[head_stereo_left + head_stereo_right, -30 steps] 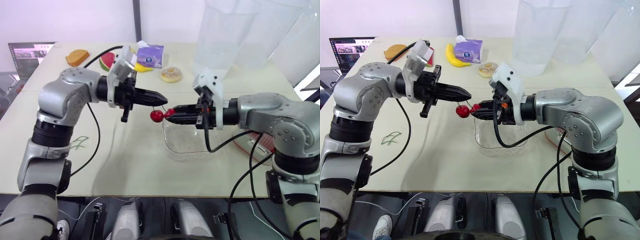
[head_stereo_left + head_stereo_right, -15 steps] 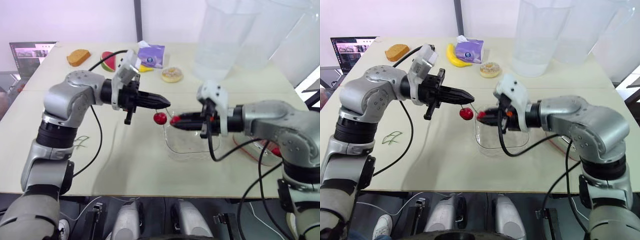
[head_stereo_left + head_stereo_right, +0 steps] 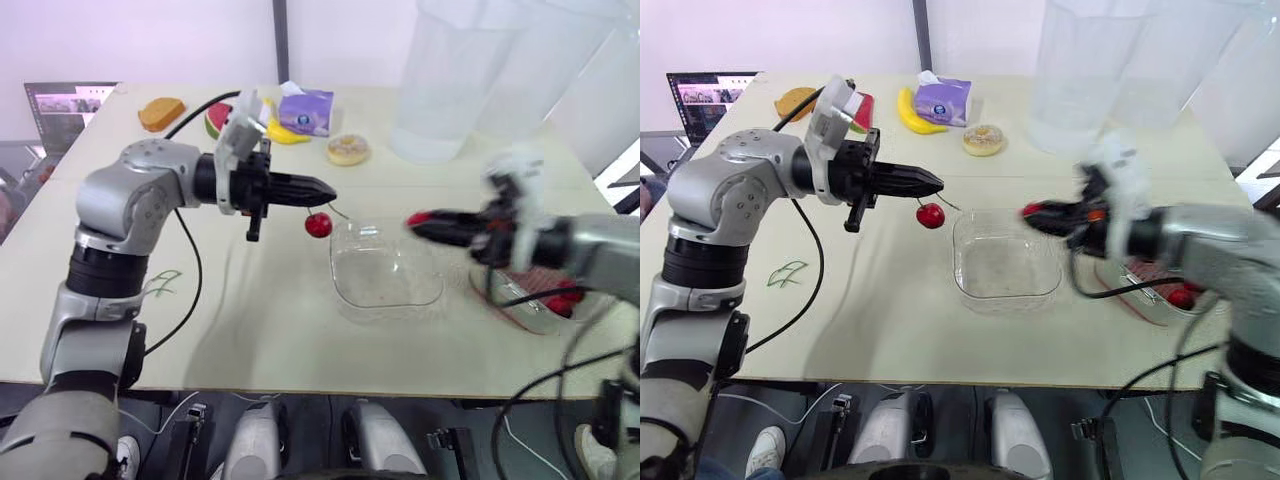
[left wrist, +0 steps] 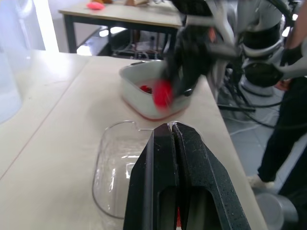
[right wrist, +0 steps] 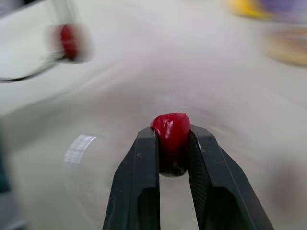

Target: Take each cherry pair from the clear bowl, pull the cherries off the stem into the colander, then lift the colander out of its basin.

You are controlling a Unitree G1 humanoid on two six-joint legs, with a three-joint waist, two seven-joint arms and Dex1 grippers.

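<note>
- Left gripper (image 3: 326, 190): fingers pressed shut on the stem (image 3: 929, 201), held in the air above the table (image 3: 250, 300), just to the left of the clear bowl (image 3: 385, 272).
- One cherry (image 3: 318, 225) hangs from that stem.
- Right gripper (image 3: 415, 220): jaws narrow, pinching a second cherry (image 5: 171, 128), raised near the bowl's right edge.
- The bowl looks empty.
- Colander (image 4: 136, 81): at the robot's right of the bowl, red fruit inside.

Bright even light, soft shadows, R gripper (image 3: 413, 219) motion-blurred, bg smeared
</note>
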